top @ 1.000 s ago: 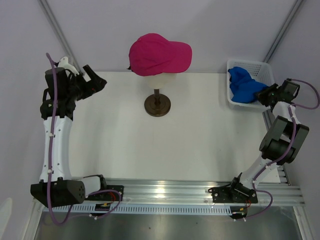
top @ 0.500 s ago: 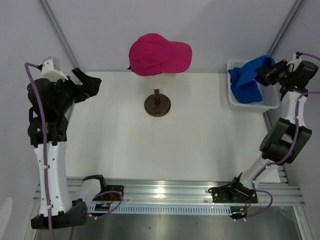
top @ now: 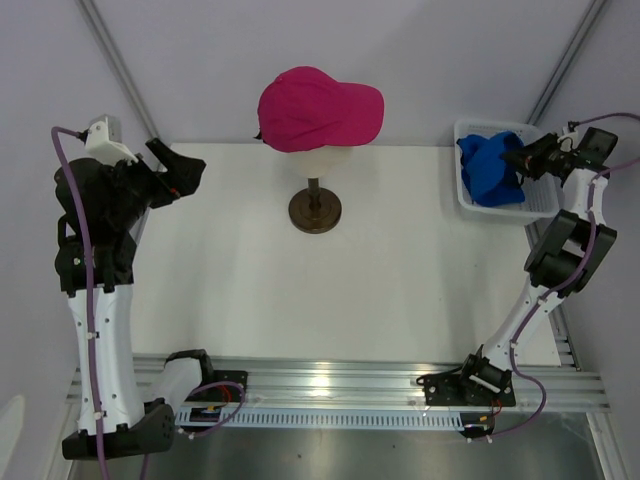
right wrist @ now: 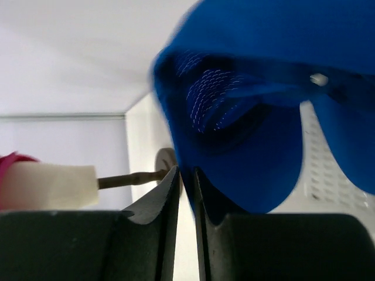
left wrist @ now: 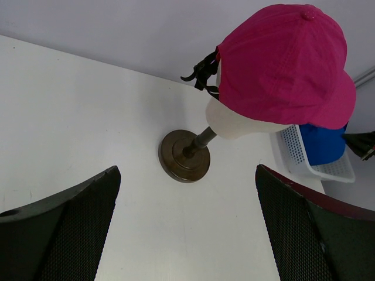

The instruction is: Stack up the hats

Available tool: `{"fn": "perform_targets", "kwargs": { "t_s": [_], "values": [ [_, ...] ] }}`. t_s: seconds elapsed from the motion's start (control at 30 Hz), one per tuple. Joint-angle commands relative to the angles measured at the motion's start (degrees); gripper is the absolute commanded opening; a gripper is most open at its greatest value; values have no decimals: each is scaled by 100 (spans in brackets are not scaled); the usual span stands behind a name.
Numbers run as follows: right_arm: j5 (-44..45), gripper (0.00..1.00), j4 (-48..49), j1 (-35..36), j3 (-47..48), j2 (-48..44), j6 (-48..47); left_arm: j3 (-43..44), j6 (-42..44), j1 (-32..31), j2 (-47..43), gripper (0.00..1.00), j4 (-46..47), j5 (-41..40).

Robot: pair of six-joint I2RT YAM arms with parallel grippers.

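Bench [top: 400,260] seen from above, with two caps well apart. Pink cap [top: 320,108] sits at upper centre of the frame on a cream mannequin head [top: 318,154], whose rod rises from a dark round base [top: 315,211]. Blue cap [top: 488,170] lies crumpled in a white mesh basket [top: 546,202] at upper right. Right tool [top: 522,157] meets the cap's right edge above the basket; in the wrist view its fingers stand almost together with a thin slit between them and blue cloth at the tips. Whether they pinch the cloth cannot be told. Left tool [top: 185,163], at upper left, is spread wide and holds nothing.
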Motion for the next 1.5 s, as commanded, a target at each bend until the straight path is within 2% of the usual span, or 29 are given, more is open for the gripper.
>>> {"fn": "perform_targets", "kwargs": {
  "t_s": [0.0, 0.1, 0.13, 0.2, 0.23, 0.43, 0.6, 0.7, 0.8, 0.9, 1.1, 1.27, 1.4, 1.47],
  "values": [
    [820, 22, -900, 60, 7, -222, -547, 114, -99, 1, -66, 100, 62, 38],
    [1366, 39, -909, 183, -144, -389, -662, 61, -91, 1, -92, 100, 54, 12],
    [1585, 49, -944, 235, -153, -433, -706, 69, -64, 1, -101, 99, 27, -6],
    [1788, 60, -1102, 323, -170, -504, -802, 61, -29, 1, -119, 99, -17, -41],
    [2024, 69, -1155, 446, -249, -626, -933, 61, -12, 1, -145, 99, -17, -50],
    [3174, 86, -752, 965, -1206, -1837, -1444, -115, 67, 1, -268, 100, 62, -50],
    [4196, 100, -41, 1238, -2664, -2990, -1471, -124, 173, -7, -286, 99, 45, -6],
    [4241, 99, 566, 1133, -3454, -3649, -1286, -133, 182, 1, -277, 100, 45, 55],
    [3857, 100, 1093, 1071, -3887, -4072, -1486, -115, 173, 1, -259, 100, 62, 135],
    [3828, 100, 1034, 1220, -3950, -4117, -2074, -141, 121, 1, -259, 99, 115, 196],
    [3819, 99, 919, 1791, -3967, -3888, -2490, -194, 85, 1, -251, 99, 159, 196],
    [4696, 98, 664, 2353, -3774, -3537, -2298, -185, 112, 1, -216, 99, 141, 135],
    [6259, 97, 506, 2591, -3704, -3352, -2200, -185, 155, 1, -180, 100, 115, 117],
    [6333, 97, 550, 2591, -3695, -3317, -2226, -203, 182, 1, -172, 100, 115, 99]
  ]
}}
